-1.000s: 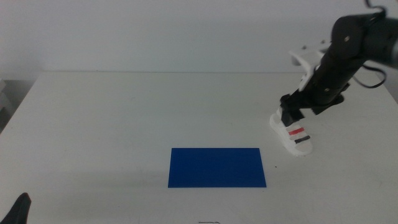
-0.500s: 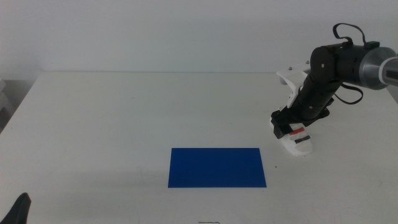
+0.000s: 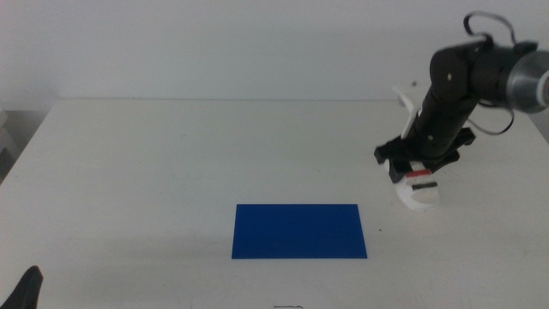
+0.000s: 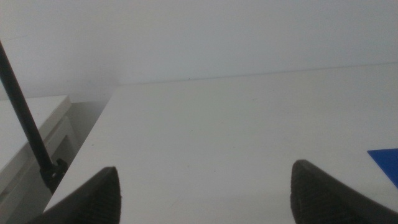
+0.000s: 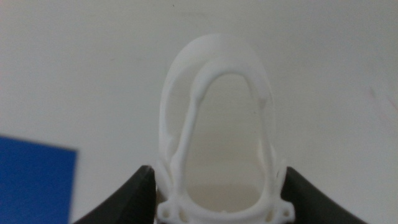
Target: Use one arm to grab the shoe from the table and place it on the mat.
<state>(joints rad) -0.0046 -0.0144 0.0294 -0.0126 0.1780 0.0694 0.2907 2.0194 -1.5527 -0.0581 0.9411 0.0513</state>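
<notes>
The white shoe [image 3: 419, 188] with red and dark straps is at the right of the table [image 3: 171, 154], to the right of the dark blue mat [image 3: 299, 230]. My right gripper [image 3: 414, 166] comes down on it from above and is shut on it. In the right wrist view the shoe's white body [image 5: 217, 81] sits between the two jaws of the right gripper [image 5: 221, 202], with a corner of the mat [image 5: 34, 177] beside it. I cannot tell whether the sole touches the table. My left gripper [image 3: 26, 290] waits at the front left, open and empty [image 4: 205, 193].
The table's left edge and a low white cabinet [image 4: 31, 137] with a thin dark rod [image 4: 25, 118] show in the left wrist view. A corner of the mat [image 4: 387, 162] shows there too. A white wall stands behind the table.
The right arm has come down a little over the shoe and closed on it. The shoe has turned, its toe now toward the front, and has shifted slightly right.
</notes>
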